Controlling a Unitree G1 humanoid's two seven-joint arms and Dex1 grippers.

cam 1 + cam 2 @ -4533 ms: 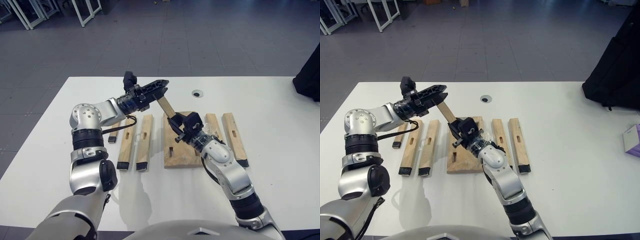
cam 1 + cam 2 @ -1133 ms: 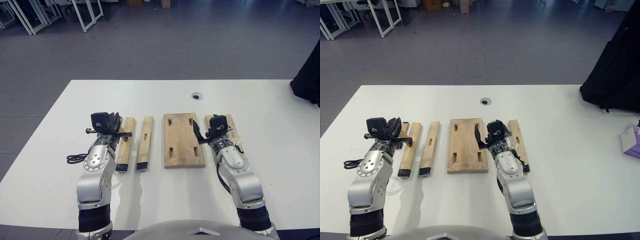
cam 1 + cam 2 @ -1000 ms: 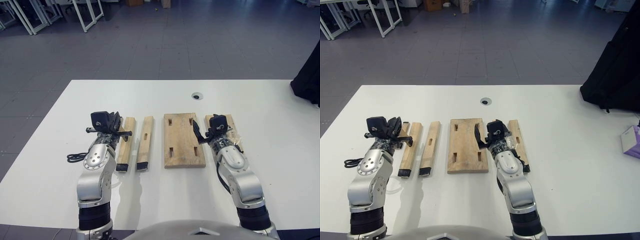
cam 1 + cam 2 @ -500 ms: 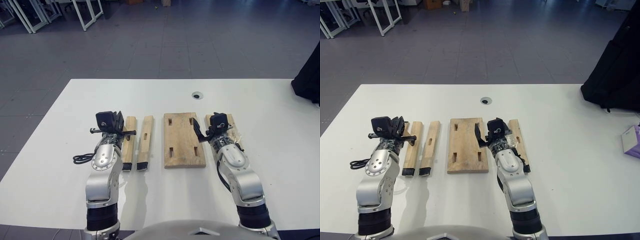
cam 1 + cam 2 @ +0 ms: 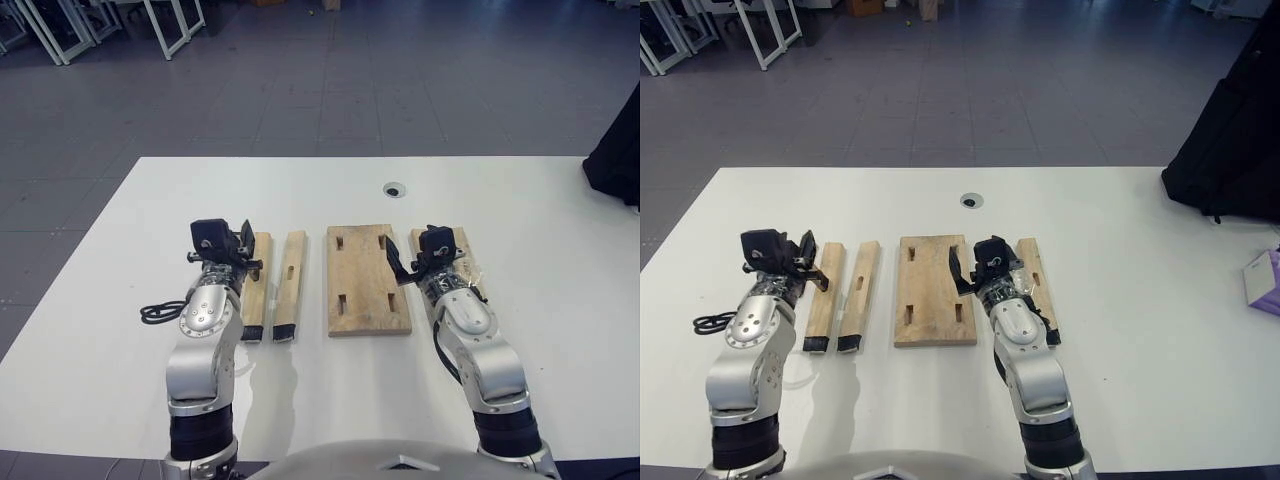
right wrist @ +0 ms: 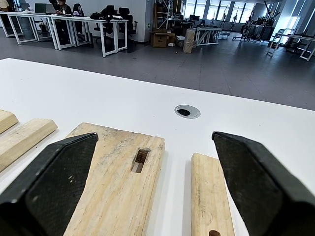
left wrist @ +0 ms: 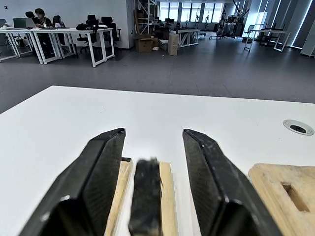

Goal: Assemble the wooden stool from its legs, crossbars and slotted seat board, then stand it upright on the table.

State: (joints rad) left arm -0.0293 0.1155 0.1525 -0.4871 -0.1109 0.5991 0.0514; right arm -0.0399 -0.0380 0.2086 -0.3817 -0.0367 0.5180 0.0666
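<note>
- Assembly is judged to be at its opening step: one joint has been made, with a narrow piece upright in a left-hand leg, and every other part is seen lying flat on the white table [image 5: 540,230].
- The seat board [image 5: 368,285] is laid at the centre with its slots facing up. A pair of legs [image 5: 291,280] is set side by side at its 9 o'clock, and two right-hand legs [image 6: 211,196] at its 3 o'clock.
- The left gripper [image 7: 153,140] is held low over the outer one of that pair, with its fingers spread apart and nothing gripped.
- A narrow dark-tipped piece [image 7: 145,196] is seen standing upright between those fingers and touched by neither. It is taken to be a crossbar, though this cannot be confirmed.
- The right gripper [image 6: 155,140] is held wide open and empty at the board's 3 o'clock edge. The board's slotted far end is framed between its fingers, and a right-hand leg lies just beside one of them.
- A withdrawal is judged to be the next move. The left fingers have let go of the narrow piece and would then be moved away, leaving it standing in the leg.
- A round cable port [image 5: 395,188] is set in the table at the board's 12 o'clock, and a black cord [image 5: 160,314] is coiled at the left arm's 9 o'clock.
</note>
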